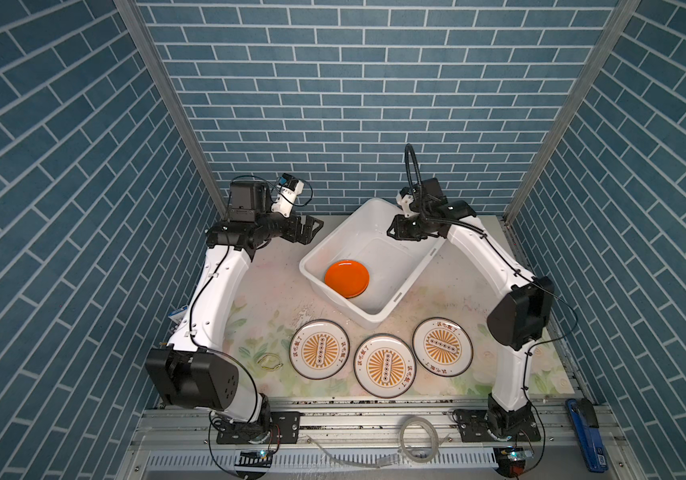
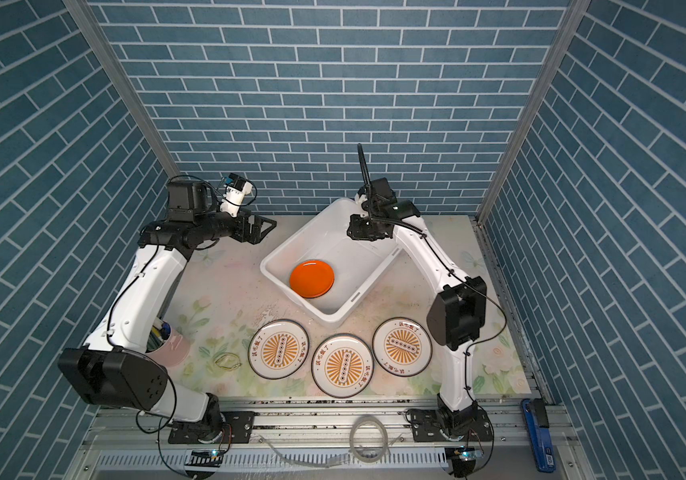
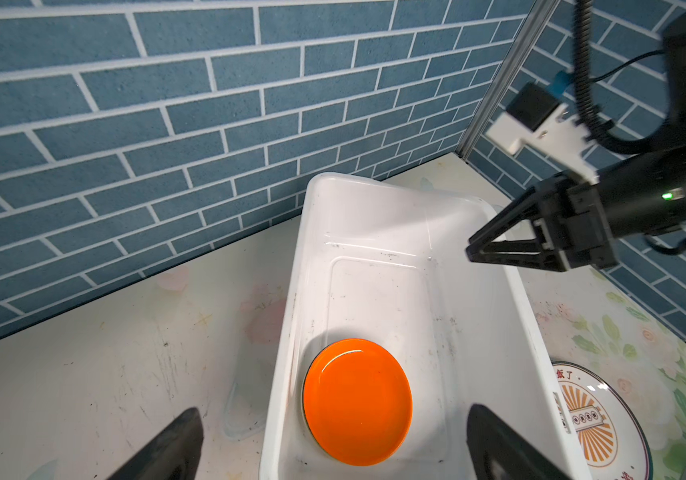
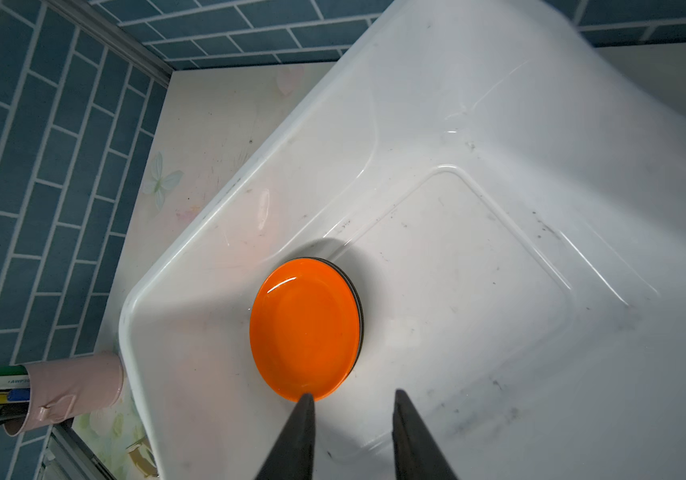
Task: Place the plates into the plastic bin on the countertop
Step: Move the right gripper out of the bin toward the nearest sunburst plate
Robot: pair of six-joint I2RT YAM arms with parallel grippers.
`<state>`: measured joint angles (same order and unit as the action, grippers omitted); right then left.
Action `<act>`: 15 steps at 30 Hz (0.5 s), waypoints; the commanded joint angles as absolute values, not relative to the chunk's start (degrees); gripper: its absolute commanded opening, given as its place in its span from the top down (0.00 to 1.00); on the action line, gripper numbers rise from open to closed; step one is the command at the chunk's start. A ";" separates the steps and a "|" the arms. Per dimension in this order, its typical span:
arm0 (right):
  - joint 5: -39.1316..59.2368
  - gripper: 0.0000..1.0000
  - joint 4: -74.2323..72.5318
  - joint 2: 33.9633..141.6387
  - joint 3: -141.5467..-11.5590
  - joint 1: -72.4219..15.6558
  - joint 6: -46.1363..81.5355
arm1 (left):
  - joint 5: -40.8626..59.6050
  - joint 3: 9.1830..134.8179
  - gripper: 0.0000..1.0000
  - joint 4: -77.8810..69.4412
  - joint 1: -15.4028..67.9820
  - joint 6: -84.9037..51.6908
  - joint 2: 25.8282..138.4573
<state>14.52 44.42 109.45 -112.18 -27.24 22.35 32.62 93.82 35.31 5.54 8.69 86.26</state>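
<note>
The left gripper (image 1: pixel 310 229) hangs just left of the plastic bin (image 1: pixel 317 277), jaws spread wide and holding nothing. Inside the bin, near its left wall, lies an orange plate (image 1: pixel 347 279) on top of a dark-edged plate. The right gripper (image 4: pixel 351 419) hovers over the bin's far end, jaws partly parted and empty. In front of the bin, three sunburst plates (image 1: pixel 384 365) sit in a row on the table (image 1: pixel 275 303)

- A robot test cell staged as a kitchen.
- Blue brick-print walls (image 1: pixel 333 83) on aluminium posts.
- Floral countertop (image 1: pixel 266 299) above a bare near rail (image 1: pixel 374 419).
</note>
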 commanded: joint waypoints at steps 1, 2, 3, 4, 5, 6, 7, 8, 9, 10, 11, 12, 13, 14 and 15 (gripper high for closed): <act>11.27 0.66 38.87 99.42 -102.18 -24.47 27.95 | 33.81 94.62 0.00 35.92 5.66 9.46 86.56; 10.82 0.65 37.94 96.58 -98.92 -23.55 29.09 | 34.03 94.78 0.00 35.86 5.67 9.49 86.70; 10.53 0.65 36.96 93.40 -95.07 -22.49 30.32 | 34.25 94.96 0.01 35.86 5.71 9.41 86.83; 10.19 0.64 36.39 90.27 -91.36 -21.40 31.33 | 34.43 95.13 0.00 35.98 5.71 9.40 86.92; 9.70 0.64 36.21 87.69 -88.39 -20.67 31.96 | 34.61 95.23 0.00 36.04 5.71 9.41 87.03; 8.95 0.64 36.33 84.87 -85.02 -19.88 32.52 | 34.86 95.35 0.01 36.16 5.71 9.41 87.08; 8.20 0.64 36.79 82.16 -82.00 -19.22 33.09 | 35.10 95.38 0.00 36.21 5.71 9.41 87.18; 7.79 0.64 37.08 79.83 -79.32 -18.66 33.70 | 35.28 95.37 0.00 36.30 5.71 9.40 87.18; 6.91 0.64 37.56 77.26 -76.57 -18.15 34.57 | 35.41 95.41 0.00 36.35 5.71 9.41 87.25; 5.71 0.64 38.22 74.39 -73.44 -17.71 35.36 | 35.58 95.43 0.00 36.51 5.71 9.56 87.19; 5.37 0.64 38.83 72.49 -71.20 -17.38 36.18 | 35.60 95.41 0.00 36.58 5.71 9.49 87.18; 4.08 0.64 39.82 70.18 -68.88 -16.85 36.99 | 35.68 95.34 0.00 36.58 5.71 9.49 87.12; 3.40 0.63 40.84 68.13 -66.77 -16.45 37.54 | 35.84 95.25 0.00 36.59 5.71 9.51 87.05; 2.72 0.63 41.52 66.50 -64.94 -16.19 38.19 | 35.94 95.17 0.00 36.73 5.77 9.49 86.91; 2.37 0.62 41.87 64.42 -62.68 -15.82 39.17 | 36.11 95.01 0.01 36.68 5.80 9.54 86.85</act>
<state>5.93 39.44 68.55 -66.11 -16.60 34.85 34.81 94.00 36.16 5.54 8.84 86.72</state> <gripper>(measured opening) 0.379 0.995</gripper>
